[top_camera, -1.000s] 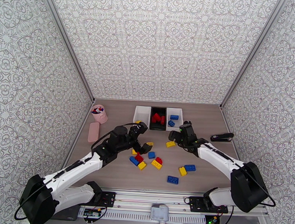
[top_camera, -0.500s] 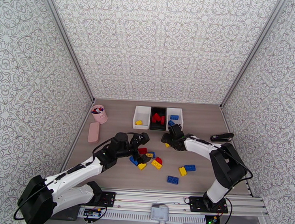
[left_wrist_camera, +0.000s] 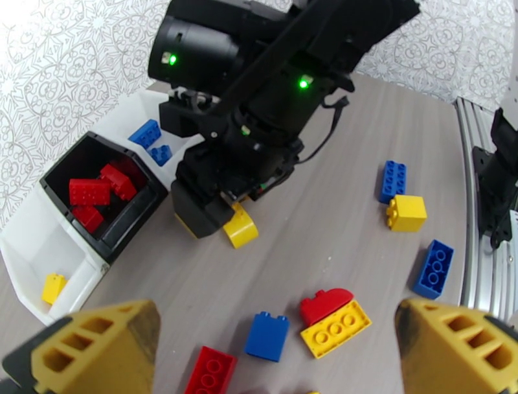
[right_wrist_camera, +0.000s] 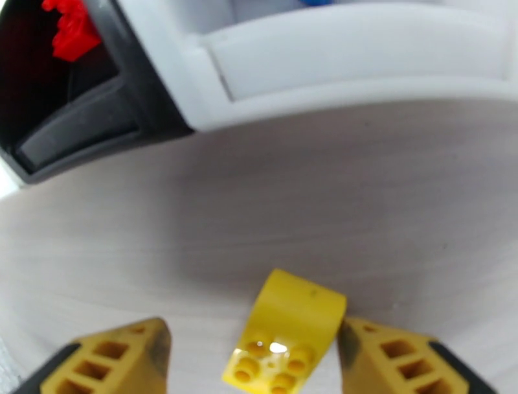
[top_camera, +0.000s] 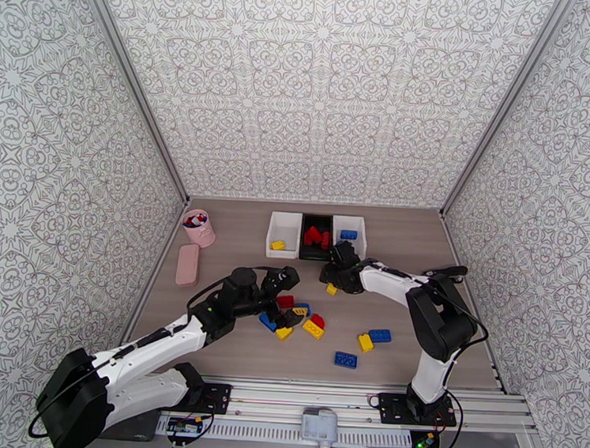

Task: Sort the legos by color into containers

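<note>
My right gripper [top_camera: 333, 280] is down on the table just in front of the right white bin, jaws open. A yellow curved lego [right_wrist_camera: 288, 324] lies between the fingers; the right finger [right_wrist_camera: 388, 356] is against it and the left finger is apart from it. My left gripper [top_camera: 288, 298] hangs wide open over a cluster of loose legos: a red one [left_wrist_camera: 210, 372], a blue one [left_wrist_camera: 267, 336] and a red-and-yellow pair [left_wrist_camera: 330, 317]. The black bin holds red legos [top_camera: 314, 236]. The left white bin [top_camera: 285, 224] holds a yellow one and the right white bin [top_camera: 355, 248] holds blue ones.
More loose legos lie front right: a yellow [top_camera: 365, 342], a blue [top_camera: 380, 335] and another blue [top_camera: 346, 359]. A pink cup [top_camera: 198, 228] and flat pink case [top_camera: 188, 263] sit at the left edge. A black stapler [top_camera: 444, 274] lies at the right.
The right gripper moved left toward the bins and its jaws narrowed around the yellow curved lego, which slid slightly left. The left gripper came down closer over the cluster.
</note>
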